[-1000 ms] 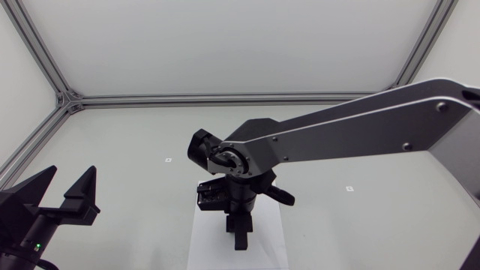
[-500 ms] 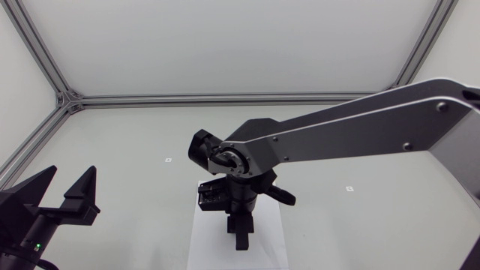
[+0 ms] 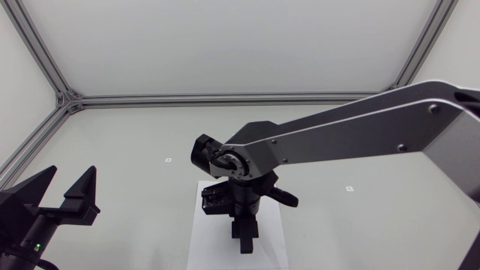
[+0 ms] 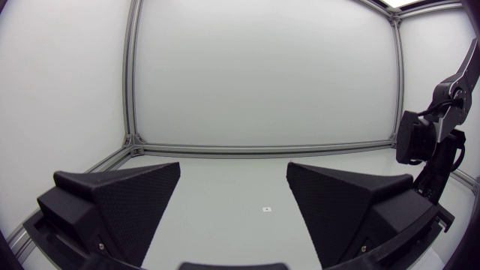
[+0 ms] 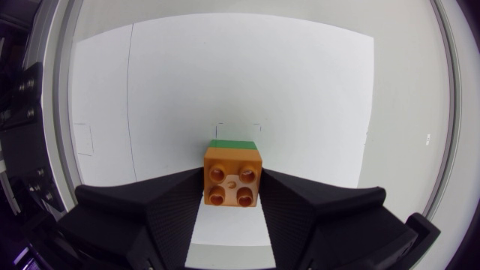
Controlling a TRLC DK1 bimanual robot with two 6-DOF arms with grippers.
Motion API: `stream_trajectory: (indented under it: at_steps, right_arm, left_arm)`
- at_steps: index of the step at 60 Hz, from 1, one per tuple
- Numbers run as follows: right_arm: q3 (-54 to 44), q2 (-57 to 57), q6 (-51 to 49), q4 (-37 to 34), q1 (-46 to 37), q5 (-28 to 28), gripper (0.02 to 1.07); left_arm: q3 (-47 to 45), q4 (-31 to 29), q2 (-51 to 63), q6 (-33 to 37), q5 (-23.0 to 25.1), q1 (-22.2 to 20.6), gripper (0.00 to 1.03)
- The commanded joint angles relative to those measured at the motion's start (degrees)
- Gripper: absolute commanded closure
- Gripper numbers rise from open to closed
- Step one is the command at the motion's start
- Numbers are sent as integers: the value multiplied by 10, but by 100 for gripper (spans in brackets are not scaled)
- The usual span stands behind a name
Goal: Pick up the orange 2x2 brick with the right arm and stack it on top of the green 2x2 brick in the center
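Observation:
In the right wrist view the orange 2x2 brick (image 5: 232, 184) sits between the fingers of my right gripper (image 5: 232, 174), studs facing the camera. Both fingers press its sides, so the gripper is shut on it. A strip of the green 2x2 brick (image 5: 232, 143) shows just beyond and beneath the orange one; the two look stacked. From the head view my right gripper (image 3: 244, 241) points down over the white sheet (image 3: 201, 244) and hides both bricks. My left gripper (image 3: 68, 186) stands open at the front left with nothing in it, as its own wrist view confirms (image 4: 234, 184).
The white sheet (image 5: 300, 112) lies at the table's middle front. Small square markers (image 3: 168, 160) (image 3: 349, 188) dot the grey tabletop. An aluminium frame (image 3: 225, 98) runs along the back and sides. My right arm (image 3: 352, 139) spans the table from the right.
My right gripper has shifted slightly toward the table's front over the white sheet, its wrist following. The left arm has not moved.

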Motion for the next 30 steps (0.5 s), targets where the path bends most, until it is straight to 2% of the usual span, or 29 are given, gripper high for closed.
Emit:
stream_trajectory:
  at_steps: [1, 5, 13, 18, 30]
  right_arm:
    - [-9, 21, 0, -4, 1, -2, 61]
    - [-9, 22, 2, 4, 1, -2, 70]
    - [-5, 24, 2, 6, 1, -3, 72]
    - [2, 24, 4, 7, 1, -3, 80]
    - [12, 26, 7, 10, 3, -12, 80]
  left_arm:
    - [-23, -8, -5, 7, 2, 2, 4]
    - [-23, -8, -5, 7, 2, 2, 4]
    - [-23, -8, -5, 7, 2, 2, 4]
    - [-23, -8, -5, 7, 2, 2, 4]
    - [-23, -8, -5, 7, 3, 2, 4]
